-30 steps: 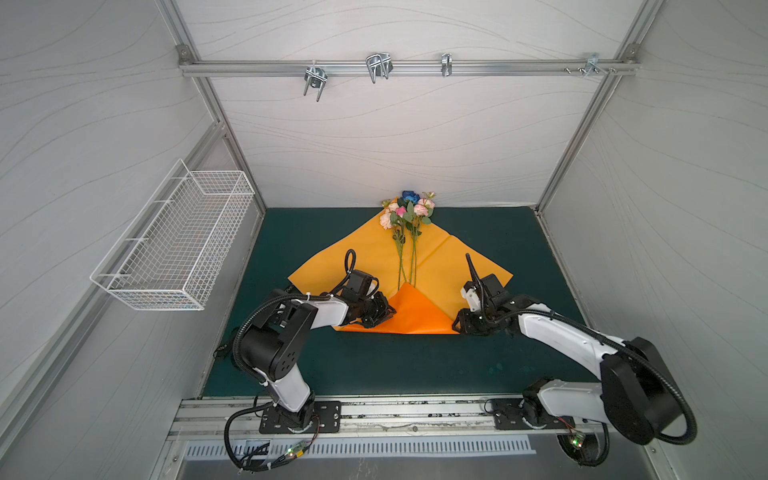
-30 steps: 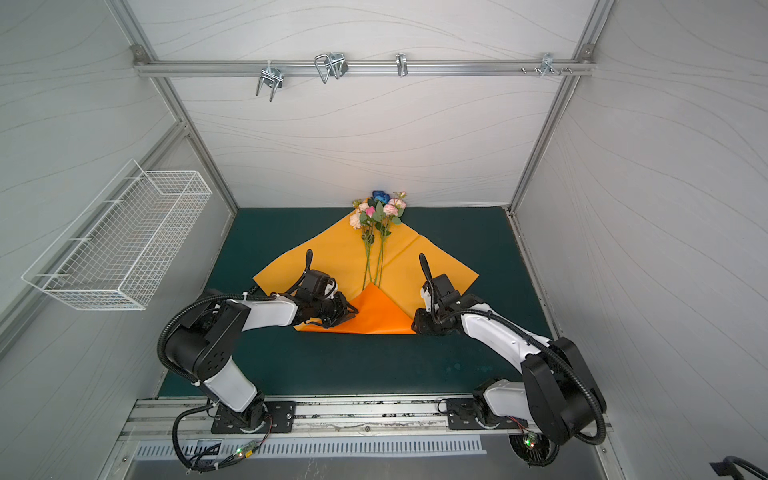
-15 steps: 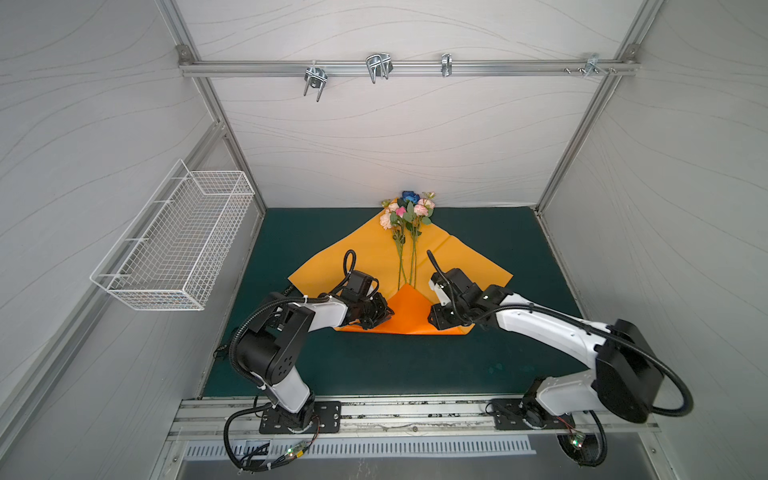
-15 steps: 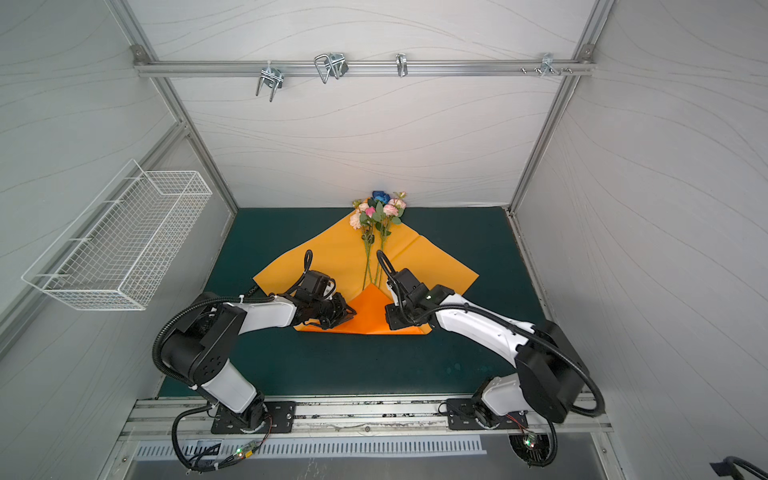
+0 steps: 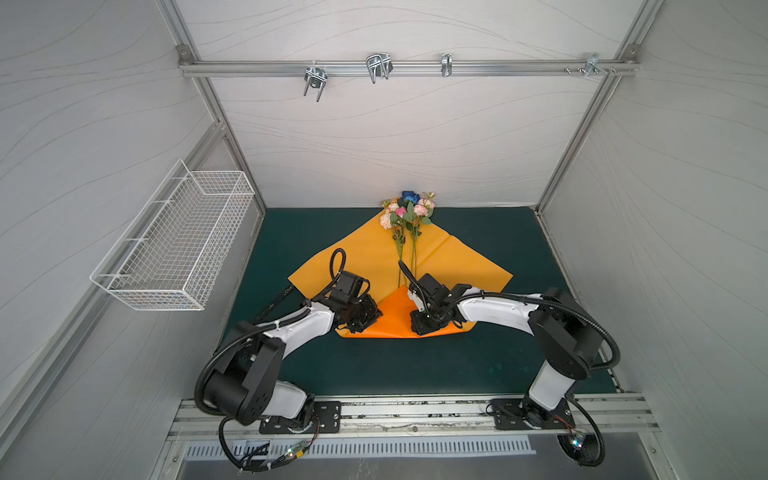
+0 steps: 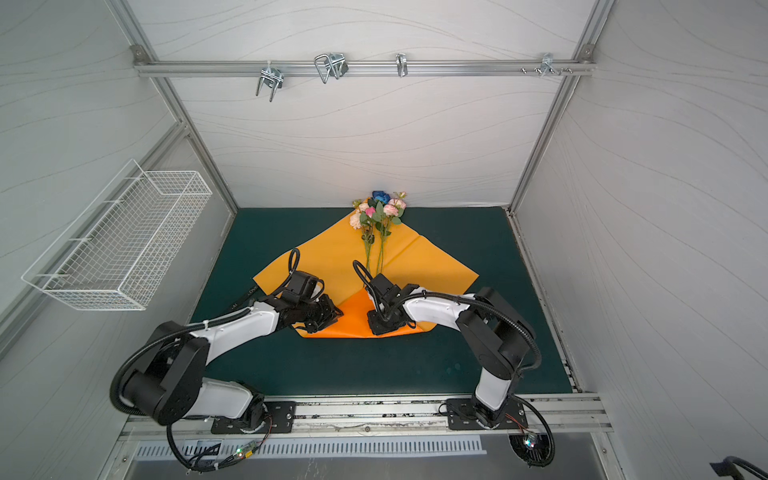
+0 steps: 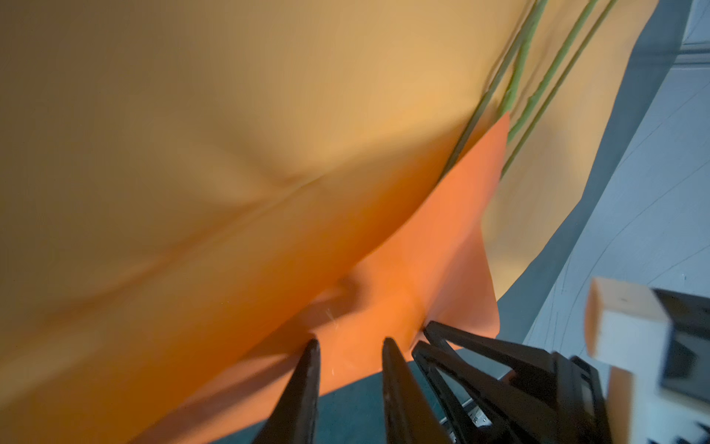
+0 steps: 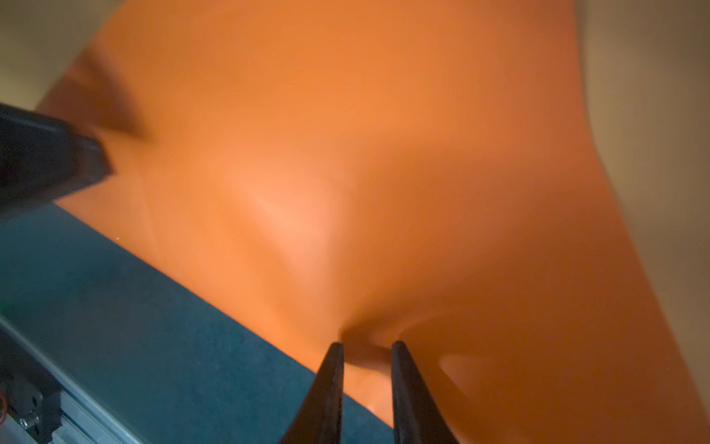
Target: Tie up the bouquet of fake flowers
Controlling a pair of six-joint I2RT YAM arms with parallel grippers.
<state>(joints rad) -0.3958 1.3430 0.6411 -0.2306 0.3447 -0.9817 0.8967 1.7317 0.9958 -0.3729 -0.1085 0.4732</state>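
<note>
The bouquet of fake flowers (image 5: 407, 212) (image 6: 378, 210) lies on the orange wrapping paper (image 5: 457, 266) with its blooms at the back wall and its green stems (image 7: 538, 77) running under a folded-up near flap (image 5: 395, 313). My left gripper (image 5: 363, 322) (image 7: 350, 341) is at the flap's left end, open, with its tips on the fold edge. My right gripper (image 5: 419, 326) (image 8: 367, 343) is at the flap's right part. Its jaws stand narrowly apart with a puckered fold of paper pinched between the tips. The right fingers (image 7: 480, 350) show close beside the left jaws.
A black lettered ribbon (image 5: 276, 301) runs out from under the paper's left corner onto the green mat (image 5: 415, 365). A white wire basket (image 5: 178, 241) hangs on the left wall. Metal hooks (image 5: 378, 68) hang from the rail overhead.
My right gripper has swung left from the paper's right side onto the folded flap, and its jaws have narrowed. The left jaws have opened wider while moving a little left and up.
</note>
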